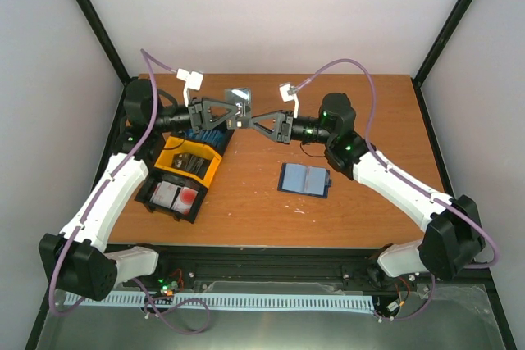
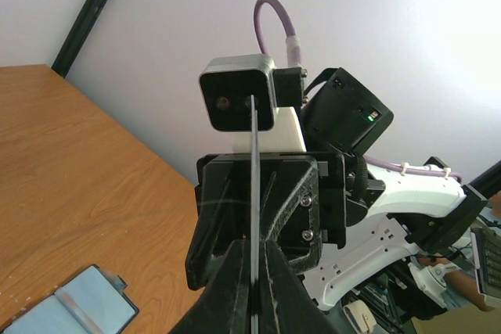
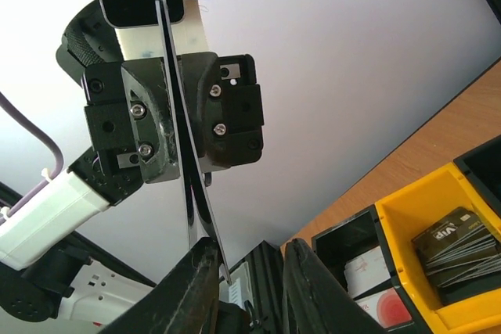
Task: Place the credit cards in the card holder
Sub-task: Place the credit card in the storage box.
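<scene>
— Credit card, a thin grey plastic rectangle [image 1: 239,98]: by what is it held?
— It is pinched, standing on edge, between the pressed-together fingers of the left gripper [image 1: 231,110]. The right gripper [image 3: 250,256] is met tip to tip. Its jaws are spread around the card's other end, and no grip is made there.
— Which step is judged to be in hand?
— A mid-air handover between the two grippers; which way it runs cannot be told. Next, it seems, one firm pinch is needed while the card is carried down to the dark navy folding card holder [image 1: 304,179]. That is laid open, well apart, on the near right of the orange-brown wooden table [image 1: 246,211], and a slot must be met edge-first.
— And the arms?
— Both are stretched inward above the table's far middle, wrists roughly level. More cards are seen in the black-and-yellow three-compartment tray [image 1: 167,155] to the left.
</scene>
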Robot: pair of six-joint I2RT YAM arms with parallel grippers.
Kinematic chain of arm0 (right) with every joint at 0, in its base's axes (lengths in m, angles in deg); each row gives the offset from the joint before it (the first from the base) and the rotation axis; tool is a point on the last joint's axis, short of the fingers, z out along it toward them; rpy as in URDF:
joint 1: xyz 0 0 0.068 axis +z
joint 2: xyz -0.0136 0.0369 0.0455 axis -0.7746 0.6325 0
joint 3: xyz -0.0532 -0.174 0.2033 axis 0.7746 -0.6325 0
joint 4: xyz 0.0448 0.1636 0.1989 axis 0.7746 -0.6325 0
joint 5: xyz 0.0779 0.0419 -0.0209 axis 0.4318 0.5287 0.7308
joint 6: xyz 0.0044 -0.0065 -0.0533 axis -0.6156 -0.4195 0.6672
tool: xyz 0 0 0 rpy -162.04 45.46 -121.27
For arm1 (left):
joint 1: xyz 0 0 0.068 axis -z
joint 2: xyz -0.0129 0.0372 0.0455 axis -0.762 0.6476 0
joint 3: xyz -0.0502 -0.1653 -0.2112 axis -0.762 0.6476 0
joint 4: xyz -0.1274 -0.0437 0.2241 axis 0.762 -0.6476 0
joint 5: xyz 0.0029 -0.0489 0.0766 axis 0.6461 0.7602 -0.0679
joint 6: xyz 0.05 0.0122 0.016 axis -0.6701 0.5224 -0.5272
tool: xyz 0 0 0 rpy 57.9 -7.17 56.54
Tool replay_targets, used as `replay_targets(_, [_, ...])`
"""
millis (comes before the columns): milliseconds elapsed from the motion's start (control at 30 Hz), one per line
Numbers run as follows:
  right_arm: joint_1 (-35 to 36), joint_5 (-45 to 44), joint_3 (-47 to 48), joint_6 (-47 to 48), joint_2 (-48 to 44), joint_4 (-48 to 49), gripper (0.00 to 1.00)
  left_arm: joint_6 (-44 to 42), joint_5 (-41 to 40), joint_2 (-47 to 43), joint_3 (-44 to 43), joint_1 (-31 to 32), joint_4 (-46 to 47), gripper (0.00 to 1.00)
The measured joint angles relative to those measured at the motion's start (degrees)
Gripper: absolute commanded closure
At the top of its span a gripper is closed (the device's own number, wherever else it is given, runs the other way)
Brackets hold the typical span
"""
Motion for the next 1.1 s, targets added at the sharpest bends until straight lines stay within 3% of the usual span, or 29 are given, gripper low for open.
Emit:
replay_targets(167, [0.42,3.23,0.04,-3.96,2.36,6.99,0.75,1.79,2.21,0.13,0.2,-0.02,2.19,0.99])
replay_targets(367, [0.61,7.76,0.42,-13.0,7.93,21.35,0.97,3.08,2.14,0.52,-0.02,-0.81,2.56,0.98])
replay_targets(767, [0.7,4.2,0.85,-22.75,13.25,29.14,0.97,8.02,4.9,2.49,1.97,-8.46,2.86,0.89])
replay_targets(933, [-2.47,2.1,1.57,-27.39,17.16,32.33,0.97,8.41,5.27,3.5,5.49,-13.94,1.7,0.96])
replay_targets(1100, [-2.86,1.31,4.81,-27.71,20.46,29.27,0.97,7.78,4.68,4.52,6.69,-16.2,-1.57,0.99])
